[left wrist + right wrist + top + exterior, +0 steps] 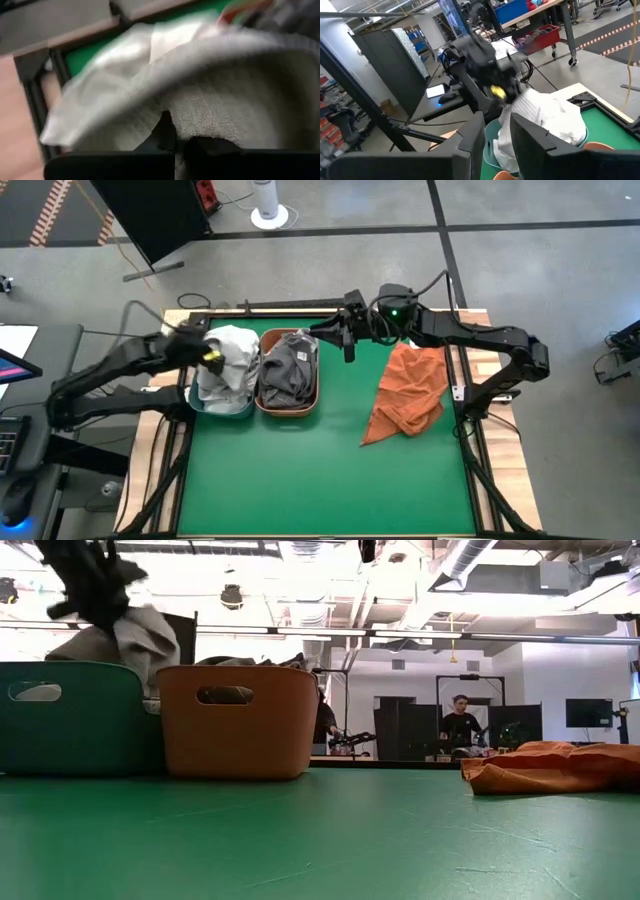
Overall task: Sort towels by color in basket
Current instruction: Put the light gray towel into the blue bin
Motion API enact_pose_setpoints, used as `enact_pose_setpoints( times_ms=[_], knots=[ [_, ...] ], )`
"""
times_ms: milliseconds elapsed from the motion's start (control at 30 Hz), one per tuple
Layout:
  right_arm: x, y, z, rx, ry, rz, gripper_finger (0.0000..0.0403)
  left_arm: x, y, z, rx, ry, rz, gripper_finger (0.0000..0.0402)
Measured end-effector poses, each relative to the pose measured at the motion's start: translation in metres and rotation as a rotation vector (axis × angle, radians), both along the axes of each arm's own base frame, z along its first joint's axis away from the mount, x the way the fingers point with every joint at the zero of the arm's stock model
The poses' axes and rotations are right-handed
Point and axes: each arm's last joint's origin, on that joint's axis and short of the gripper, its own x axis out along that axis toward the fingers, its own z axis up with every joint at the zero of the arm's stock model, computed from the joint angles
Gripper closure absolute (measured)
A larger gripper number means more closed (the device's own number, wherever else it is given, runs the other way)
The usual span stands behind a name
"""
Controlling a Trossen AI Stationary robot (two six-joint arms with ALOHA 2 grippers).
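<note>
A teal basket (215,408) at the table's far left holds a heap of white towels (228,355). My left gripper (210,352) slants down over the basket's left side, shut on the topmost white towel (150,80). To its right, a brown-orange basket (290,408) holds dark grey towels (288,368). A rust orange towel (410,392) lies crumpled on the green table at the right. My right gripper (346,342) hovers level above the table just right of the brown-orange basket. It is open and empty, and faces the baskets. My left gripper has its shut fingers (165,135) on a fold of the white towel (172,107) at the top of the heap. It comes slanting down from the table's left side. The towel bulges ahead of the fingers and droops over the teal basket's rim (150,650), slack.
Bare green table (300,480) spreads in front of the baskets and left of the orange towel. A black frame (470,430) borders the table. In the low view a person (462,725) stands in the room far behind the table.
</note>
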Motion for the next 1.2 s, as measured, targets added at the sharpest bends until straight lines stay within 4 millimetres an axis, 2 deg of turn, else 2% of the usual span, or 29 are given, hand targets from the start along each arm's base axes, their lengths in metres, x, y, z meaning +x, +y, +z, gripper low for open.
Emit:
enact_pose_setpoints(
  times_ms=[100, 200, 333, 533, 667, 867, 1067, 1200],
  knots=[
    [0.0, 0.0, 0.0, 0.0, 0.0, 0.0, 0.028, 0.013, 0.007, -0.035, -0.054, 0.124, 0.004, 0.0396],
    [0.0, 0.0, -0.001, 0.001, 0.006, 0.001, 0.028, 0.026, 0.014, -0.062, -0.12, 0.13, 0.017, 0.0396],
    [0.0, 0.002, -0.002, 0.005, 0.021, 0.006, 0.028, 0.04, 0.022, -0.083, -0.18, 0.114, 0.022, 0.0396],
    [0.0, 0.002, -0.004, 0.009, 0.039, 0.006, 0.0281, 0.053, 0.031, -0.115, -0.254, 0.298, -0.044, 0.0395],
    [0.0, 0.002, -0.004, 0.008, 0.038, 0.006, 0.0281, 0.059, 0.034, -0.129, -0.307, 0.401, -0.111, 0.0385],
    [0.0, 0.002, -0.004, 0.008, 0.039, 0.006, 0.0281, 0.062, 0.035, -0.127, -0.351, 0.448, -0.087, 0.0341],
    [0.0, -0.001, -0.004, 0.006, 0.039, -0.002, 0.0281, 0.061, 0.039, -0.103, -0.376, 0.503, -0.054, 0.0291],
    [-0.001, -0.003, -0.004, 0.006, 0.039, -0.01, 0.0281, 0.064, 0.044, -0.085, -0.356, 0.486, -0.053, 0.0272]
  ],
)
